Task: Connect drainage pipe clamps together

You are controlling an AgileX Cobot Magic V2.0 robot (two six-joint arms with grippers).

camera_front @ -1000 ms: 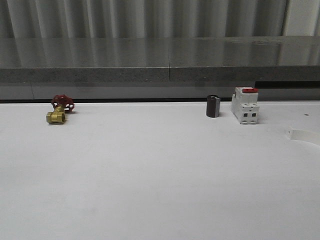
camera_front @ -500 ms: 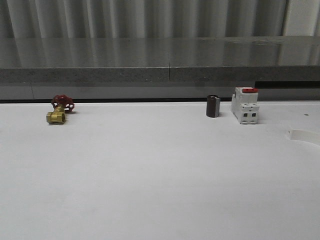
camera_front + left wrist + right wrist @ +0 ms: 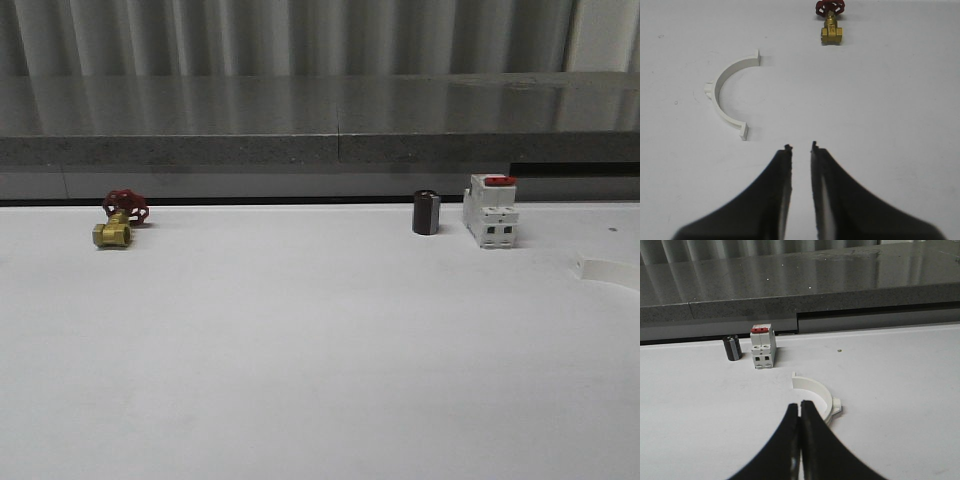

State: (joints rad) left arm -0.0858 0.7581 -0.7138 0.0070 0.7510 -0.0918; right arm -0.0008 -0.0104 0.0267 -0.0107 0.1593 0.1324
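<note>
1. We are holding our left gripper above the white table with its black fingers a narrow gap apart, and nothing is sitting between them.
2. In the left wrist view, one white clamp half is lying flat on the table, well apart from the fingertips, its open side turned toward the bare table beside it.
3. Farther off in that view, a brass valve with a red handwheel is resting on the table.
4. We are keeping our right gripper with its fingers pressed together, and it is gripping nothing.
5. The other clamp half is lying on the table just beyond the right fingertips, partly hidden by them; in the front view it is peeking in at the right edge.
6. Behind it, a white breaker with a red switch and a small dark cylinder are standing side by side near the table's far edge.
</note>
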